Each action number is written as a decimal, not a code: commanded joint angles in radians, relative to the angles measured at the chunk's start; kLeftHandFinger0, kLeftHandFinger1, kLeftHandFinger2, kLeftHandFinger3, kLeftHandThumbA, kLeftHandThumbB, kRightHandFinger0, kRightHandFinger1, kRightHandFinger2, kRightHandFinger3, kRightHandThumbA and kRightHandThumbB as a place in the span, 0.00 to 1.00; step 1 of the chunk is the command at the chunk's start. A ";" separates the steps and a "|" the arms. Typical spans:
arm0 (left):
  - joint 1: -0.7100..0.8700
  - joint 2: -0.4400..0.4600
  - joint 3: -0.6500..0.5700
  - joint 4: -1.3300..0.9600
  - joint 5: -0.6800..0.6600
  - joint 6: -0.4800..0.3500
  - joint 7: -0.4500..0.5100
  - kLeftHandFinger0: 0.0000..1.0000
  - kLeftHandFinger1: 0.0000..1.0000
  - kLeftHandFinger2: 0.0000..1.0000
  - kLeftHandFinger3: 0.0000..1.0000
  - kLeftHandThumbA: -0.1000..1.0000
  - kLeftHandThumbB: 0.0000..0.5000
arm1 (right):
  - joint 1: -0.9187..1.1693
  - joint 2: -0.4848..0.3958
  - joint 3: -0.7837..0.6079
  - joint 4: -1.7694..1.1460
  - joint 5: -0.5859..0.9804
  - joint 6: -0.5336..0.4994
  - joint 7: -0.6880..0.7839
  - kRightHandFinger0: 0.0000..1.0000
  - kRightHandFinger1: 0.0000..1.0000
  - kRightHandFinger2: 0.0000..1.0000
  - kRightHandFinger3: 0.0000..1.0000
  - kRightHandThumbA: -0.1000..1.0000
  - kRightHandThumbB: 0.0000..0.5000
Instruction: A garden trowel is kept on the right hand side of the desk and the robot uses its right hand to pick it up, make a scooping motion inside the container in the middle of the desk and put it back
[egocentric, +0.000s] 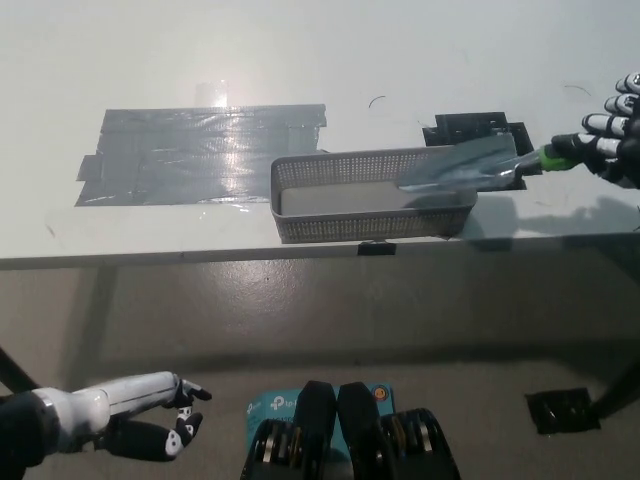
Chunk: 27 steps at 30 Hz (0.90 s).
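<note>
A garden trowel (462, 167) with a shiny metal blade and a green handle is held by my black right hand (612, 142) at the right edge of the view. The blade tilts down over the right end of the grey mesh container (372, 194), which stands near the front edge of the white desk (300, 60). My right hand is shut on the green handle. The white left hand (150, 415) rests low at the lower left, below the desk, with its fingers loosely apart and nothing in it.
A large patch of grey tape (200, 150) lies on the desk to the left of the container. Black tape marks (475, 130) sit behind the trowel blade. The desk's front edge runs just below the container.
</note>
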 joint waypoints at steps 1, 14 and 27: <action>-0.028 0.033 0.000 -0.021 0.001 0.014 -0.010 1.00 1.00 1.00 1.00 1.00 0.87 | -0.017 -0.045 -0.032 0.034 -0.042 -0.001 -0.055 0.00 0.00 0.00 0.19 0.00 0.60; -0.026 0.026 -0.013 -0.020 0.010 0.014 -0.023 1.00 1.00 1.00 1.00 1.00 0.97 | 0.034 0.066 -0.324 -0.021 0.011 0.142 0.600 0.00 0.00 0.24 0.20 0.00 0.25; -0.058 0.020 -0.011 -0.026 0.001 0.014 -0.034 1.00 1.00 1.00 1.00 1.00 0.92 | 0.054 0.094 -0.365 -0.099 -0.125 0.020 0.568 0.00 0.00 0.00 0.24 0.06 0.57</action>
